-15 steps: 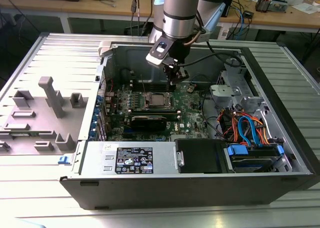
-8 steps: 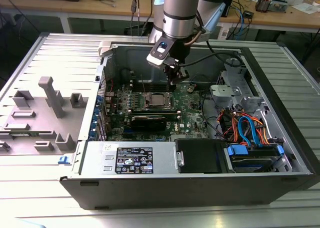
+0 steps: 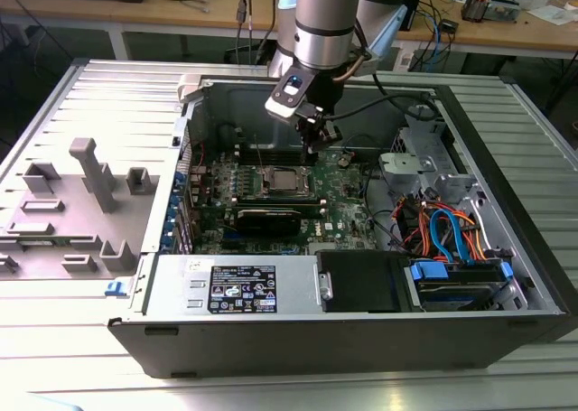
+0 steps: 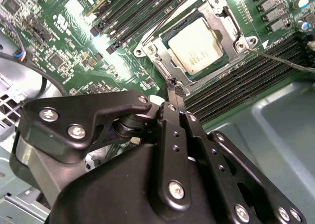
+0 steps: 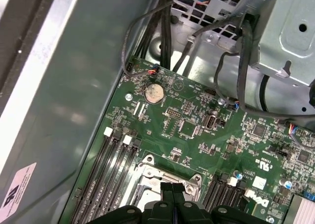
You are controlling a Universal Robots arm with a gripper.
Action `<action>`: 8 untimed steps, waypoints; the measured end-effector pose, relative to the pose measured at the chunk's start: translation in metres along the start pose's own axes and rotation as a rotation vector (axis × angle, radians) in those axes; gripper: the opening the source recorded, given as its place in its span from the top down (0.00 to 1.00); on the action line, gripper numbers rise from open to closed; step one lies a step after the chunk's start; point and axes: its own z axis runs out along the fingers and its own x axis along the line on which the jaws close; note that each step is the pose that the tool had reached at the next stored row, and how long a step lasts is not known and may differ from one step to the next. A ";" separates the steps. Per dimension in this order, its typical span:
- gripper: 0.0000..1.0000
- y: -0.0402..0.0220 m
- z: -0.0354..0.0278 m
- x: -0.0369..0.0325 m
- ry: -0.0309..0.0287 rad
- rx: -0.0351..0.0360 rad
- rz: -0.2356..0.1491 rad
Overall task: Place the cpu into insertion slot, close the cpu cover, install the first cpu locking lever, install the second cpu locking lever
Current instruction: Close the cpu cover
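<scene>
The cpu (image 4: pixel 202 44), a dull silver square, lies in the insertion slot (image 4: pixel 147 49) on the green motherboard (image 3: pixel 348 221). The cpu cover (image 4: pixel 237 41) lies flat around it as a metal frame. A thin locking lever (image 4: pixel 278 58) sticks out from one corner of the slot, over the memory slots. My gripper (image 4: pixel 173 86) is shut with nothing visible between its fingers. Its tips hover at the slot's edge, beside the end of the other lever (image 4: pixel 161 66). In the exterior view the gripper (image 3: pixel 321 144) hangs just behind the cpu (image 3: pixel 287 182), toward the exterior view's right. The first wrist view has the fingertips (image 5: pixel 167 189) over the slot's rim (image 5: pixel 147 177).
Black memory slots (image 4: pixel 246 81) flank the socket. A black card (image 3: pixel 267 219) sits in front of it. The case wall (image 5: pixel 74 101) stands close behind. Orange and blue cables (image 3: pixel 444 230) and a drive cage (image 3: pixel 424 158) fill the exterior view's right. A grey fixture (image 3: pixel 86 194) stands on the table outside.
</scene>
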 end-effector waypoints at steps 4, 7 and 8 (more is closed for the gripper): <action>0.89 0.0000 0.0005 0.0001 0.0000 -0.0045 -0.079; 0.89 0.0000 0.0008 0.0001 -0.0002 -0.0076 -0.137; 0.89 0.0000 0.0008 0.0001 -0.0002 -0.0082 -0.148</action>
